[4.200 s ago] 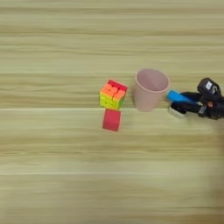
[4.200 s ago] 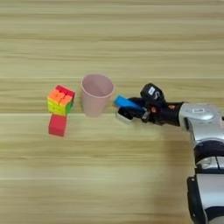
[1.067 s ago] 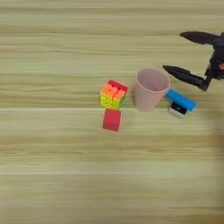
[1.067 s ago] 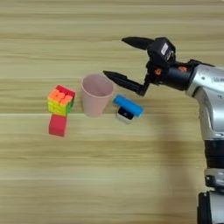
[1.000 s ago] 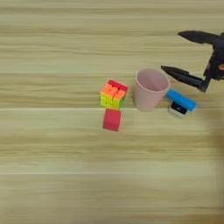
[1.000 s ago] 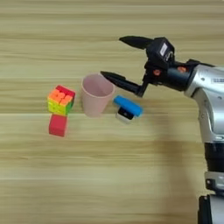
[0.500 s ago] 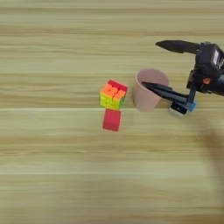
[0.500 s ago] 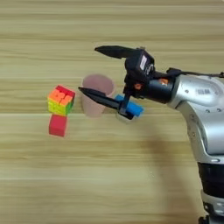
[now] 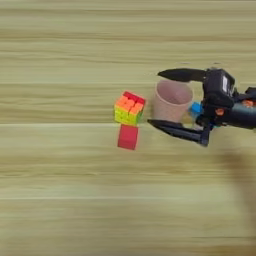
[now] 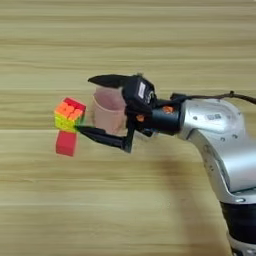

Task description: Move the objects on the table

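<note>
Since a second ago the right gripper [image 9: 165, 99] has been swung left, fingers spread wide astride the pink cup [image 9: 171, 100] on the table [image 9: 60, 200]; blue block [image 9: 196, 108] left behind it. Cup not held.

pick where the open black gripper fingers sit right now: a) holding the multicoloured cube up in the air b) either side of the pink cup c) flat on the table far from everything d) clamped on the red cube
b: the right gripper is open, with one finger beyond the pink cup and the other on its near side; the red cube lies untouched to the left.
</note>
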{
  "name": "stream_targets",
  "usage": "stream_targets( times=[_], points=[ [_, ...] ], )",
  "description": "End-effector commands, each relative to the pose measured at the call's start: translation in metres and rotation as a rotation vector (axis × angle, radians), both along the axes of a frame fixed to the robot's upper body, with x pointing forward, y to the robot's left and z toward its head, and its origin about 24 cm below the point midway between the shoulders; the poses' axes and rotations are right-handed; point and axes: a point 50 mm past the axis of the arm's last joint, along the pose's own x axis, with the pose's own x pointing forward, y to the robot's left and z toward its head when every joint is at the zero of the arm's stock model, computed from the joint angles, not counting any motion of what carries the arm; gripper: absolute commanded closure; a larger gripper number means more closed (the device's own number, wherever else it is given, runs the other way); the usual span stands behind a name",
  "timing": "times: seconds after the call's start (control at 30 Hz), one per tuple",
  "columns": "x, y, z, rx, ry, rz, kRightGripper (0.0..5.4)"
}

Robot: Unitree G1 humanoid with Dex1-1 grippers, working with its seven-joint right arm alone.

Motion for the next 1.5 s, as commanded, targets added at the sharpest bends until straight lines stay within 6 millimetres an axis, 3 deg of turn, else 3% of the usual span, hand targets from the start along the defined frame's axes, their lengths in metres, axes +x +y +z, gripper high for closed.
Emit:
stream_targets(
  times=[0.03, 1.0, 1.5],
  points=[
    [0.000, -0.002, 0.008, -0.099, -0.054, 0.049, 0.03],
    [0.033, 0.018, -0.070, -0.306, 0.059, -0.027, 0.03],
    [0.050, 0.025, -0.083, -0.270, 0.056, -0.082, 0.03]
  ],
)
